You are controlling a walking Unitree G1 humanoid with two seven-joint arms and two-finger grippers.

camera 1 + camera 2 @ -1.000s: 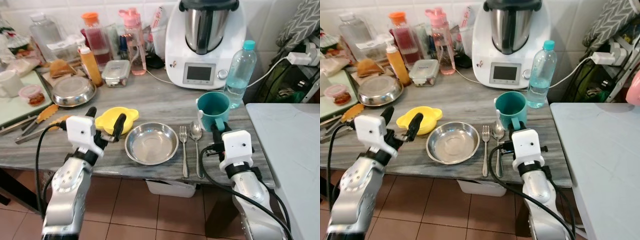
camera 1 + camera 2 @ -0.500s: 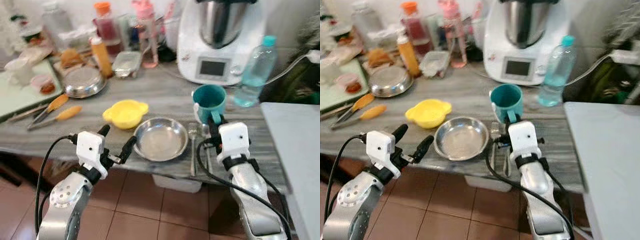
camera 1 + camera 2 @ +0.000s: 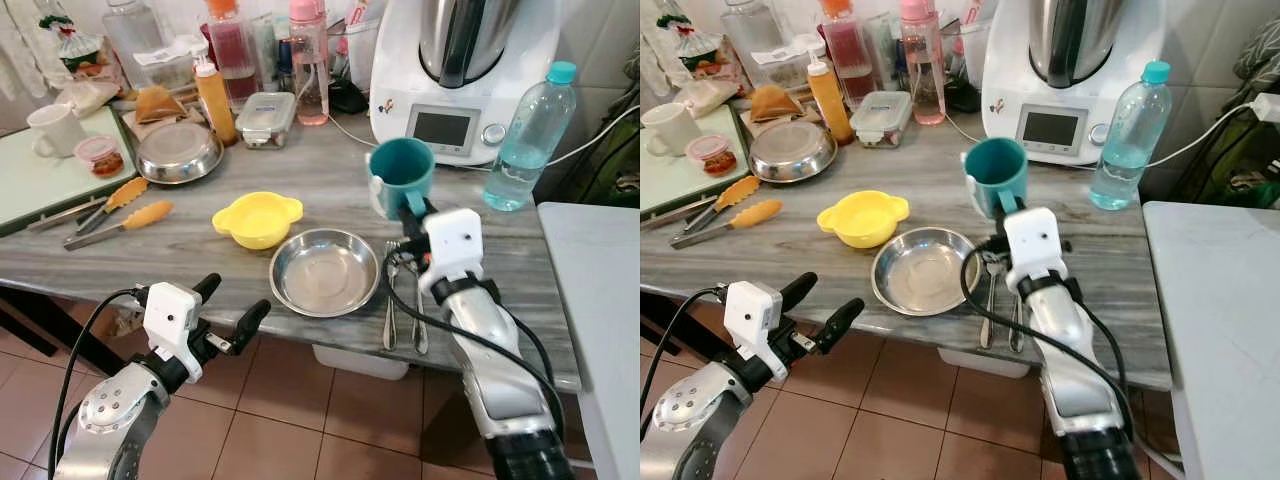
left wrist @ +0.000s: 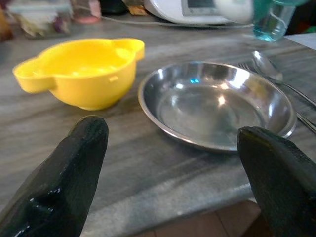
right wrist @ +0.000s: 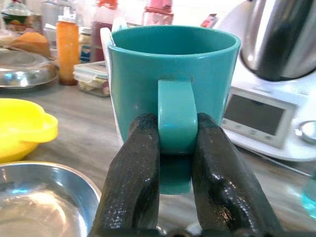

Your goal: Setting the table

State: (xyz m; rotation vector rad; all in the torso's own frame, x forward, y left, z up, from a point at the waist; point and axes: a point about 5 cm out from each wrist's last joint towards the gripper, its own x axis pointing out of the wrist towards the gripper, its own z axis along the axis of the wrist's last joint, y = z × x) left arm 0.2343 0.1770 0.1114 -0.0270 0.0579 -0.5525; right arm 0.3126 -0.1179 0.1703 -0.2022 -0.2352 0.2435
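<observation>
A teal mug (image 3: 400, 176) is held in the air behind the fork (image 3: 390, 300) and spoon (image 3: 416, 305) on the grey counter (image 3: 180, 250). My right gripper (image 5: 177, 123) is shut on the mug's handle, one black finger on each side; the mug does not rest on the counter. A steel plate (image 3: 323, 270) lies left of the cutlery, with a yellow bowl (image 3: 257, 218) beyond its left rim. My left gripper (image 3: 228, 305) hangs open and holds nothing, just in front of the counter's edge, pointing at the yellow bowl (image 4: 84, 69) and plate (image 4: 217, 103).
A white kitchen machine (image 3: 460, 60) and a water bottle (image 3: 530, 130) stand behind the mug. Bottles, a lidded box, a steel dish (image 3: 178, 155), tongs (image 3: 115, 215) and a white mug (image 3: 50, 128) crowd the back left. A white table (image 3: 610, 300) adjoins on the right.
The whole view has shifted, so the camera moved. My left gripper, earlier over the counter by the yellow bowl, now sits before the front edge. My right gripper stays at the mug's handle.
</observation>
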